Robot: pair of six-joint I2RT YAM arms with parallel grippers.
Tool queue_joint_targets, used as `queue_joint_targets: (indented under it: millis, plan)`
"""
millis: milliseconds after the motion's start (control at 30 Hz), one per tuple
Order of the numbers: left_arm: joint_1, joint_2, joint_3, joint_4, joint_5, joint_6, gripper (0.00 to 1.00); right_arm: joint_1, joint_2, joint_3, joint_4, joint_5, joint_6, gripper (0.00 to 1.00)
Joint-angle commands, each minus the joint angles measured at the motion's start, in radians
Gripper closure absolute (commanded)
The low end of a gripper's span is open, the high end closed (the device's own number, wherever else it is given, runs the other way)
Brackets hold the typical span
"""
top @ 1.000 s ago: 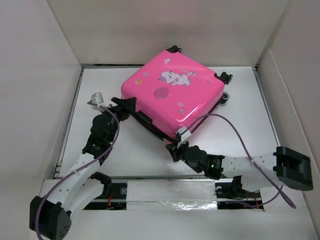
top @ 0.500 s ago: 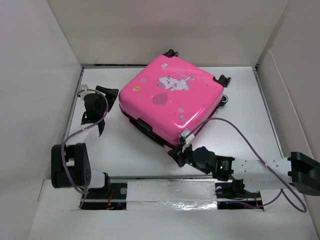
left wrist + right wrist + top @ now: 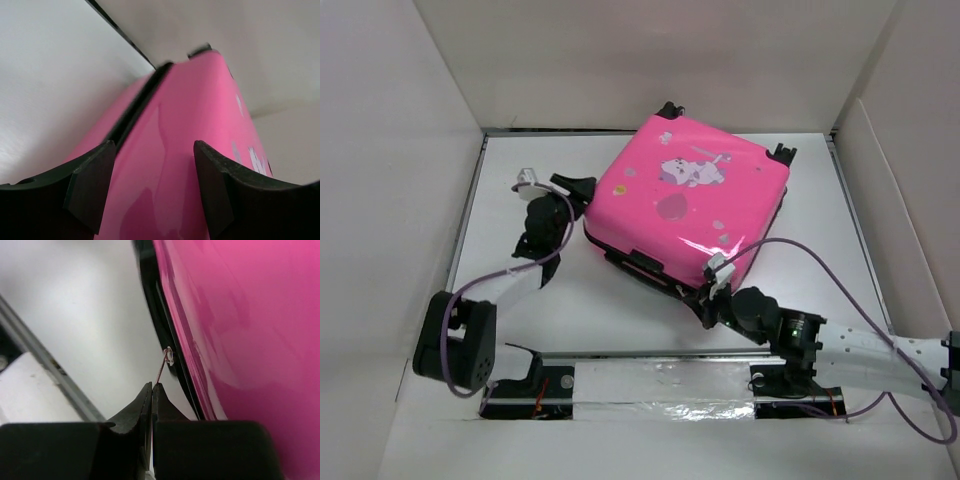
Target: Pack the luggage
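Note:
The luggage (image 3: pixel 690 200), a glossy hot-pink hard-shell case with a cartoon print, lies closed and flat on the white table, turned at an angle. My left gripper (image 3: pixel 582 190) is at its left corner, open, and the pink shell (image 3: pixel 200 100) fills the gap between the two black fingers (image 3: pixel 92 185) of the left gripper (image 3: pixel 152 185). My right gripper (image 3: pixel 705 300) is at the near corner. Seen from the right wrist, that gripper (image 3: pixel 151 386) is shut on a thin red pull cord (image 3: pixel 162 369) tied to the zip slider (image 3: pixel 169 355) in the black seam.
White walls (image 3: pixel 410 150) box the table in on the left, back and right. A metal rail (image 3: pixel 660 375) with the arm bases runs along the near edge. A purple cable (image 3: pixel 800 262) loops over the table to the right of the luggage.
The luggage has slid and turned to the right. My left gripper has come back in against its left corner and narrowed a little. The right gripper has moved right, still pinching the cord.

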Motion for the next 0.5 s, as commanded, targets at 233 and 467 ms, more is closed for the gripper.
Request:
queue_joint_targets:
  millis: [233, 467]
  plan:
    - [-0.394, -0.175, -0.232, -0.043, 0.089, -0.005, 0.39, -0.005, 0.216, 0.087, 0.235, -0.310, -0.046, 1.00]
    - [-0.428, -0.288, -0.279, -0.072, 0.099, -0.024, 0.39, 0.170, 0.544, 0.398, 0.272, -0.382, -0.169, 1.00]
